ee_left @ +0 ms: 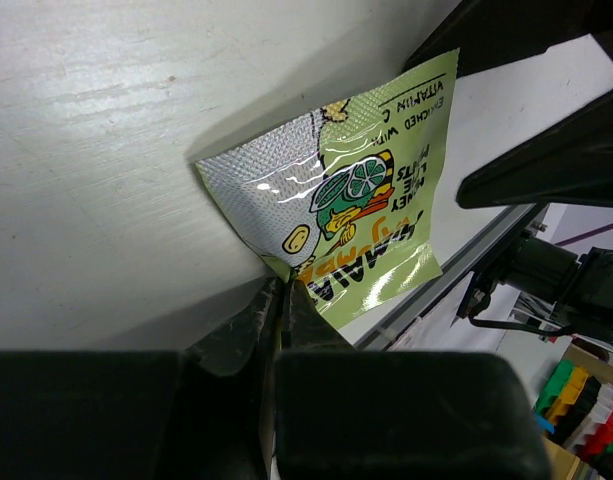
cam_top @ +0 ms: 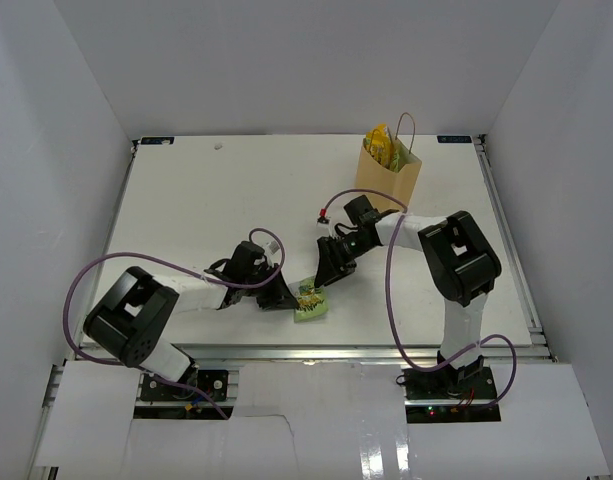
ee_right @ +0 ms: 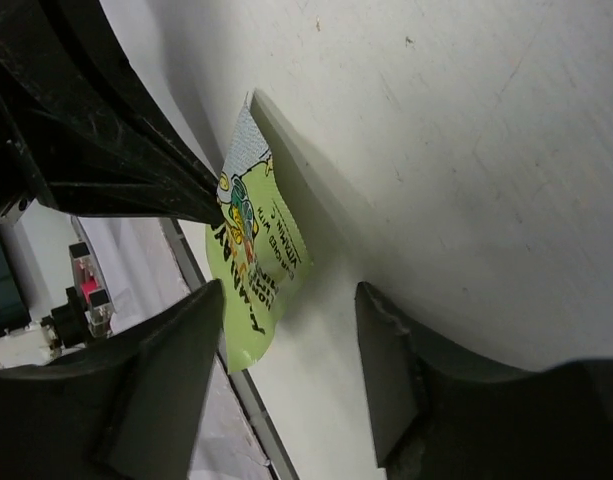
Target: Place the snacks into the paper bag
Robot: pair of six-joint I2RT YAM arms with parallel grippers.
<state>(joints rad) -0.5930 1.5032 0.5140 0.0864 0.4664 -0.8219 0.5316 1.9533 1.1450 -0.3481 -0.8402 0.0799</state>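
Left arm (cam_top: 136, 320) and right arm (cam_top: 461, 255): black joint housings, white links, looping purple cables (cam_top: 389, 300). Fingers (ee_right: 156, 380) matte black. Small red fitting (cam_top: 319, 212), apparently a connector.

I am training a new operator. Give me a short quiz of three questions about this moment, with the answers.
1. True or false: the right gripper is shut on the light-green packet.
2. Which gripper pinches this packet at its edge? A) left gripper B) right gripper C) neither
3. Fill in: a yellow pack sticks out of the top of the ____.
Key: 1 false, its jaws stand open near the packet; 2 A; 3 paper bag.
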